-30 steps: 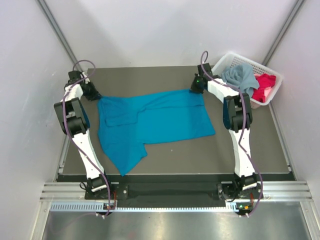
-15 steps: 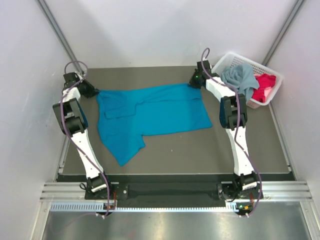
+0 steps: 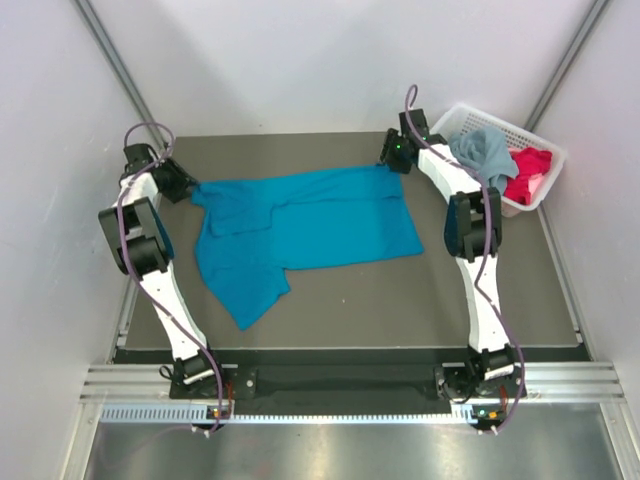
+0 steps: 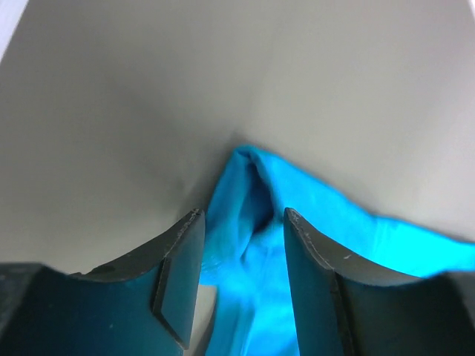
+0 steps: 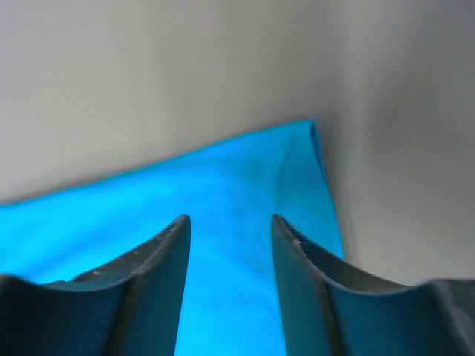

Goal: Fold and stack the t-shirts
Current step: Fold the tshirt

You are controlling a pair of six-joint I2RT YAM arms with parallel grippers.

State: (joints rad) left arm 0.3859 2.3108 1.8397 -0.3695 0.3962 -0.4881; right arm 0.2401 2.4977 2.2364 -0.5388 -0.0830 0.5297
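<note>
At the far edge of the table [image 3: 400, 300], the teal t-shirt [image 3: 310, 225] lies partly folded, one sleeve trailing toward the near side. The left gripper [image 3: 178, 182] is at its far-left corner and the right gripper [image 3: 392, 160] at its far-right corner, both opening and rising away to let go of that edge. Left wrist view: jaws narrow, bunched corner in the gap, but a sliver of table shows beside one finger, so it reads as not clamped. Right wrist view: jaws narrow too, with the corner flat under the gap, just past the tips. The grey-blue t-shirt [image 3: 480, 150] and red-pink t-shirt [image 3: 528, 170] sit heaped in the basket [image 3: 545, 150], untouched.
</note>
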